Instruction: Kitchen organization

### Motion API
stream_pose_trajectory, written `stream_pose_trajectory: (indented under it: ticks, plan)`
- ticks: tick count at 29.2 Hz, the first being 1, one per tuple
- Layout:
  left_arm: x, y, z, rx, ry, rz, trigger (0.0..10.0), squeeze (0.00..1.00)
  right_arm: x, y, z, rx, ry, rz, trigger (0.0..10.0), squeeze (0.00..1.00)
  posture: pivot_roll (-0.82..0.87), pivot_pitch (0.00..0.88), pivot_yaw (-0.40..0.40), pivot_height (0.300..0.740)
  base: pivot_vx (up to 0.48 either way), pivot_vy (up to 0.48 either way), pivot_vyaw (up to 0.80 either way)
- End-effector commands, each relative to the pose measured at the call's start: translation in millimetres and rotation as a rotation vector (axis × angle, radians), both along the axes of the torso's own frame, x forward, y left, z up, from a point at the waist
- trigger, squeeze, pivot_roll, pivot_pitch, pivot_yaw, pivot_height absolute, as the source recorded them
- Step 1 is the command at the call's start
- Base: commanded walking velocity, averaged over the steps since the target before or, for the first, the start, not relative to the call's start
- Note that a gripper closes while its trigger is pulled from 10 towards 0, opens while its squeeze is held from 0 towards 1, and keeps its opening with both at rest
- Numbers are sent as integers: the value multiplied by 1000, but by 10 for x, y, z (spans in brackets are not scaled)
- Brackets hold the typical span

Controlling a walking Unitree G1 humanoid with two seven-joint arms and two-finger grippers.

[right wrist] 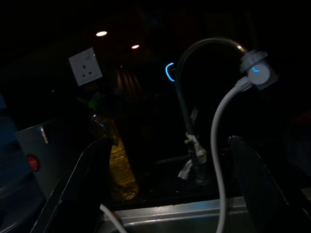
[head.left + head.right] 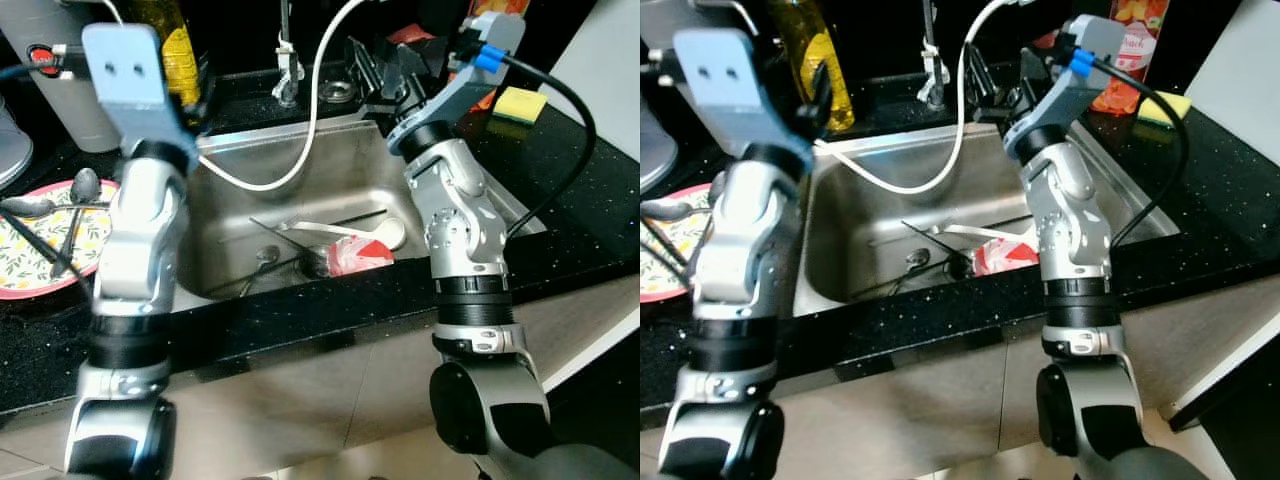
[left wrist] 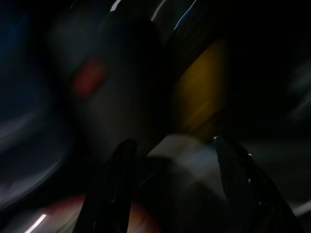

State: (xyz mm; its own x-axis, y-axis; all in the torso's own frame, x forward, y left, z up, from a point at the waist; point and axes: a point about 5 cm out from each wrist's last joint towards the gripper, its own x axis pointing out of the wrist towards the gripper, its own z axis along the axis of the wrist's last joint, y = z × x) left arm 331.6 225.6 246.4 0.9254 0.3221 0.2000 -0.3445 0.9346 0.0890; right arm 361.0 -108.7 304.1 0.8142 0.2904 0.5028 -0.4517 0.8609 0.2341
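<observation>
A black speckled countertop is seen running across the kitchen, with a stainless steel sink set into its middle. Both silver arms are raised above it.

The left gripper is held over the sink's rear left corner, beside a yellow bottle and a grey canister with a red round sticker; its two black fingers are spread apart with nothing between them, though the left wrist view is dark and blurred.

The right gripper is held over the sink's rear edge, near the tap. Its fingers are spread wide and nothing is gripped. Through the gap, the curved tap and a white hose fitted to its spout are shown, with a wall socket behind.

The white hose is draped down from the tap into the basin and up over its left rim. On the sink's floor, near the front edge, a red-and-white crumpled wrapper is seen, with a white spoon just beside it and dark utensils scattered to its left.

On the counter's left edge, a floral plate with a red rim is seen carrying spoons and other cutlery. A yellow sponge is lying at the counter's rear right corner, next to an orange packet.
</observation>
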Motion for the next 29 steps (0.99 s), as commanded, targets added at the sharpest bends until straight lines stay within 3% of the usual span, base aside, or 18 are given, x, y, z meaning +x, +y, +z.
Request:
stream_pose_trajectory:
  ticks: [1,5,8,14,17,21,22,27,29]
  plan:
    - [-29,190,-158,14,95,97,10000,0,6,11,23,16,-4,8,10000,0,175,0,53,740,0,0,0]
    - [-93,342,-270,-36,185,159,10000,0,16,11,64,9,-16,15,10000,0,188,0,42,740,0,0,0]
    - [-130,489,-238,-61,203,246,10000,0,29,2,150,9,-28,16,10000,0,192,0,36,740,0,0,0]
    - [-228,642,-250,-189,230,341,10000,0,7,56,21,-16,4,51,10000,0,221,0,10,740,0,0,0]
    - [-278,752,-392,-173,292,399,10000,0,62,91,-57,-18,35,38,10000,0,206,0,10,740,0,0,0]
    - [-267,780,-348,-184,284,404,10000,0,24,124,81,-3,-6,60,10000,0,208,0,11,740,0,0,0]
    - [-233,781,-333,-191,280,404,10000,1000,42,114,65,-7,-5,57,10000,0,209,0,11,740,0,0,0]
    - [-200,724,-313,-215,277,373,10000,1000,13,109,16,-12,6,56,10000,0,203,0,15,740,0,0,0]
    - [-171,728,-299,-310,264,345,10000,957,8,79,49,-8,0,52,10000,0,194,0,19,740,0,0,0]
